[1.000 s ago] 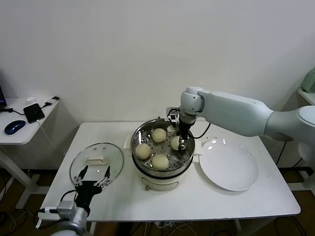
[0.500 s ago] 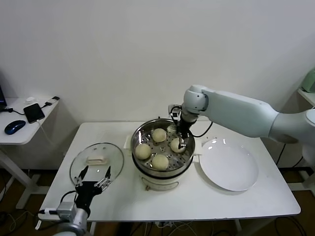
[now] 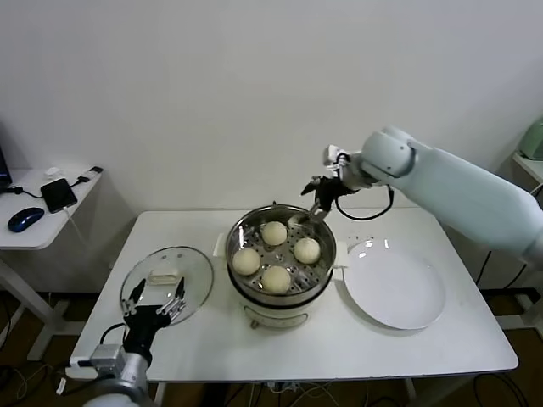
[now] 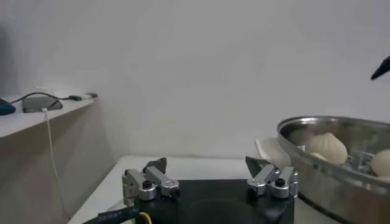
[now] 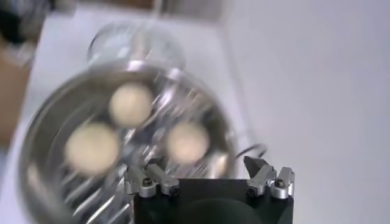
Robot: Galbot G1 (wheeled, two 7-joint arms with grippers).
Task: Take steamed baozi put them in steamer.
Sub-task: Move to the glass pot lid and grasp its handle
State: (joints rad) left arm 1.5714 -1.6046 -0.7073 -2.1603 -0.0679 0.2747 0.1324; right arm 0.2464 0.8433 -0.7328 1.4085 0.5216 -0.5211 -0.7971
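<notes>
The left claw, spread and empty, is at the desk's near edge by the glass lid. 4 steamed baozi are seen in the steamer. Above its far rim, the right claw hangs released, holding nothing.

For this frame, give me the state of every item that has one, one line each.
Steamer: uncovered, holding four buns.
Steamed baozi: all four resting on the perforated tray, none gripped.
Glass lid: off, lying flat on the table left of the steamer.
White plate: bare.
Right tool: open, raised above the steamer's back rim.
Left tool: open, near the lid.
</notes>
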